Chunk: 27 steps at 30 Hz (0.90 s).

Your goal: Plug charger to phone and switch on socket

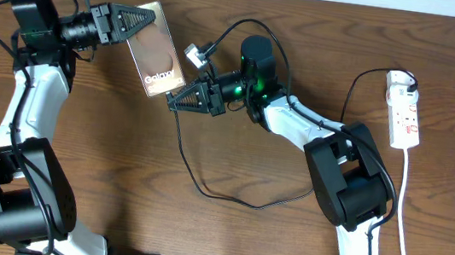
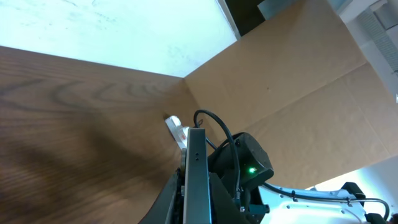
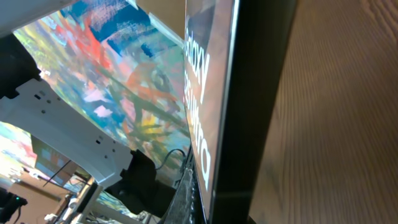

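Observation:
The brown-bronze phone point(image 1: 157, 51) is held off the table, tilted. My left gripper point(image 1: 143, 20) is shut on its upper-left end; in the left wrist view the phone point(image 2: 196, 177) shows edge-on between the jaws. My right gripper point(image 1: 174, 101) is shut at the phone's lower end, and the phone's dark edge point(image 3: 249, 124) crosses the middle of the right wrist view. The charger cable point(image 1: 203, 187) runs from the right fingertips, loops over the table and rises to the socket point(image 1: 404, 109) at the far right. The plug tip is hidden in the right jaws.
The socket's white cord point(image 1: 405, 234) runs down the right side to the front edge. The right arm's base point(image 1: 350, 180) stands at the front right. The left arm's base point(image 1: 14, 193) is at the front left.

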### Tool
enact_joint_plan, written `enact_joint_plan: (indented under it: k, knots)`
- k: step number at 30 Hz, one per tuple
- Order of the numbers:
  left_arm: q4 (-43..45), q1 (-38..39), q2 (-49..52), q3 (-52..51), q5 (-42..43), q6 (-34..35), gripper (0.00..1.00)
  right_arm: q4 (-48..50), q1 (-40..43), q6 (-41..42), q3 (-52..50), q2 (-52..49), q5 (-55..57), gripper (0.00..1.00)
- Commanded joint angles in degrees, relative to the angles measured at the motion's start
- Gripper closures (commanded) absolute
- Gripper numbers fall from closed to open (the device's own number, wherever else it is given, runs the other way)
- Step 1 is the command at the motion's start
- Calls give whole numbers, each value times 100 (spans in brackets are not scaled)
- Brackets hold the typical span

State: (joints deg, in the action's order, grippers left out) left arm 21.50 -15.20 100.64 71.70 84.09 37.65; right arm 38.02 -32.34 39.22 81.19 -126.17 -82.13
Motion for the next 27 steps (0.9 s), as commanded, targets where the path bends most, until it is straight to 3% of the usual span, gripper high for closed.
enact_joint_plan:
  k: [1,7,27]
  knots:
    - [4,57,-2,2,396,7,93,352,52,302,50,13,424,99]
    - [4,57,-2,2,398,9,92,793,52,601,50,13,494,99]
    - [4,57,-2,2,398,-57,93,804,52,898,50,13,999,99]
